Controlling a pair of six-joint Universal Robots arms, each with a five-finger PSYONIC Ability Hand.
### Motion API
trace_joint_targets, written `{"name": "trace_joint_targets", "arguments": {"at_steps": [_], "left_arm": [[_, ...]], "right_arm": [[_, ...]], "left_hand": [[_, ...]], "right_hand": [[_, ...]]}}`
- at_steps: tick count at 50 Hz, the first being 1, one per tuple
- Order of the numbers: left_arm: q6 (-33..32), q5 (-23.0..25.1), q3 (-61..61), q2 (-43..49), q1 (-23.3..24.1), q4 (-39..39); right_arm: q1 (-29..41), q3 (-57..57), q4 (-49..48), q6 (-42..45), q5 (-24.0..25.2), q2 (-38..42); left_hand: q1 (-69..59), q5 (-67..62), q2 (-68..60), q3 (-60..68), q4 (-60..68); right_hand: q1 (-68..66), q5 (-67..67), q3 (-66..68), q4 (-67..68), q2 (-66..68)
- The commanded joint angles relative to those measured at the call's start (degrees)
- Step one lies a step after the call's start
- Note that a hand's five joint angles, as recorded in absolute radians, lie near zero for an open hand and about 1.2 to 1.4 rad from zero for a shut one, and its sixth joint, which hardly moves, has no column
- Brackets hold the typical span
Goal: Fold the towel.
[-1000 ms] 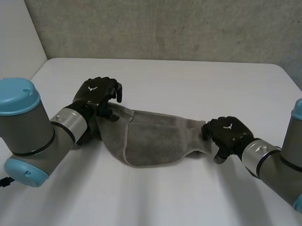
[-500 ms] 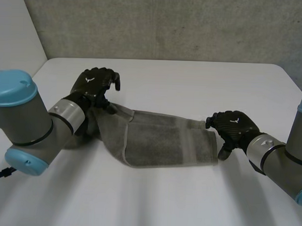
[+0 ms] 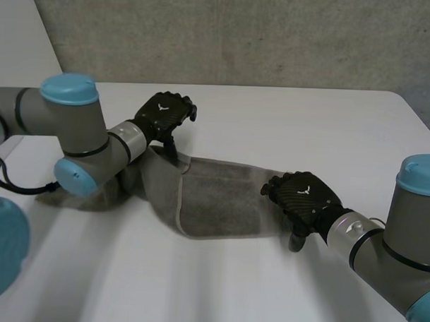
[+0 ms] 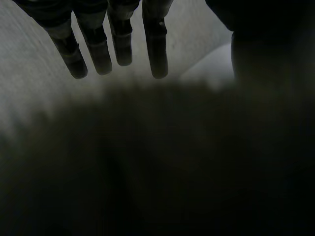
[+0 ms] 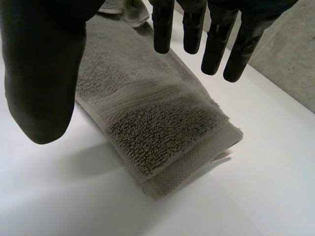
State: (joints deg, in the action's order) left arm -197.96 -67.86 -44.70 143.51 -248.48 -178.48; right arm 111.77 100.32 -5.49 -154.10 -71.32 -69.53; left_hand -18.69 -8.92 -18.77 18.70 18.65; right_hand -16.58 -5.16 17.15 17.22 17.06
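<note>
**Ana:** Where is the towel now?

**Me:** The towel lies on the white table as a long grey strip, already doubled along its length. My left hand is at the towel's far edge, near its middle. My right hand hangs over its right end.

**Ana:** Is either hand gripping it?

**Me:** No. The left fingers reach out straight and slightly apart, well away from the thumb, with cloth lying close under the palm. The right fingers are straight too, and the thumb is held wide of them. The towel's right end lies flat beneath that hand, untouched as far as I can see.

**Ana:** So what's the step?

**Me:** I judge it to be taking hold of the right end and carrying it over toward the left end, halving the strip.

**Ana:** How do you do that cleanly?

**Me:** I'd lower the right hand squarely on the end and pinch both layers together, not just the top one. Otherwise the lower layer drags and the strip opens. I'd grip near the hem beside the small white tag. The left hand should press the left end flat so the strip can't slide. Then I'd lift low, carry the end straight along the towel, and match the edges before letting go.
</note>
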Motion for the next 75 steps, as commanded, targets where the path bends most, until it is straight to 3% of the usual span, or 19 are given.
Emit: {"name": "trace_joint_targets", "arguments": {"at_steps": [1, 14, 19, 28, 35, 42, 45, 64, 75], "left_arm": [[-4.9, -1.3, 10.0, 7.8, 0.1, 7.4], [-5.7, -1.3, 9.4, 9.6, 0.6, 7.9], [-7.8, -1.3, 9.3, 9.8, 0.6, 8.5], [-14.4, -1.4, 8.3, 10.7, 0.7, 9.6], [-15.1, -2.4, 8.2, 10.9, 0.9, 9.6], [-14.9, -4.6, 8.1, 8.2, 2.0, 9.5], [-14.6, -6.2, 7.2, 5.5, 2.1, 9.3], [-14.3, -6.9, -13.7, -13.7, 2.1, 8.2], [-13.9, -6.9, -20.0, -18.4, -0.8, 7.5]], "right_arm": [[0.0, 0.2, 0.0, 0.6, 0.0, 0.1], [-0.3, 0.0, -0.1, 0.6, 0.2, 0.2], [-0.3, -0.1, -0.2, 0.6, 0.3, 0.2], [-0.7, -0.3, -0.2, 0.7, 0.4, 0.2], [-0.5, -0.2, -0.2, 0.7, 0.4, 0.2], [-0.4, -0.1, -0.2, 1.3, 0.3, 0.2], [-0.4, -0.1, -0.2, 1.4, 0.4, 0.2], [-0.8, 0.7, -2.0, 5.7, 2.1, 1.9], [-0.3, -0.6, -2.9, 8.2, 1.6, 7.2]], "left_hand": [[-1.6, -1.4, -1.5, 1.6, 1.7], [-6.5, -6.3, -6.4, 6.5, 6.5], [-18.3, -18.0, -18.2, 18.2, 18.3], [-15.4, -15.2, -15.3, 15.4, 15.5], [-19.1, -18.9, -19.0, 19.1, 19.2], [-52.2, -52.0, -52.1, 52.2, 52.2], [-59.1, -58.9, -59.0, 59.1, 59.2], [-59.0, -58.8, -58.9, 59.0, 59.0], [-58.8, -58.6, -58.7, 58.8, 58.9]], "right_hand": [[3.6, 2.2, -4.2, -4.3, -4.1], [3.5, 2.1, -4.0, -4.1, -3.9], [3.3, 1.9, -3.9, -3.9, -3.8], [2.8, 1.4, -3.4, -3.4, -3.3], [2.8, 1.4, -3.4, -3.4, -3.3], [2.6, 1.2, -3.2, -3.3, -3.1], [2.3, 0.9, -2.9, -2.9, -2.8], [-2.6, -4.0, 2.0, 1.9, 2.1], [-10.2, -11.6, 9.6, 9.5, 9.7]]}}
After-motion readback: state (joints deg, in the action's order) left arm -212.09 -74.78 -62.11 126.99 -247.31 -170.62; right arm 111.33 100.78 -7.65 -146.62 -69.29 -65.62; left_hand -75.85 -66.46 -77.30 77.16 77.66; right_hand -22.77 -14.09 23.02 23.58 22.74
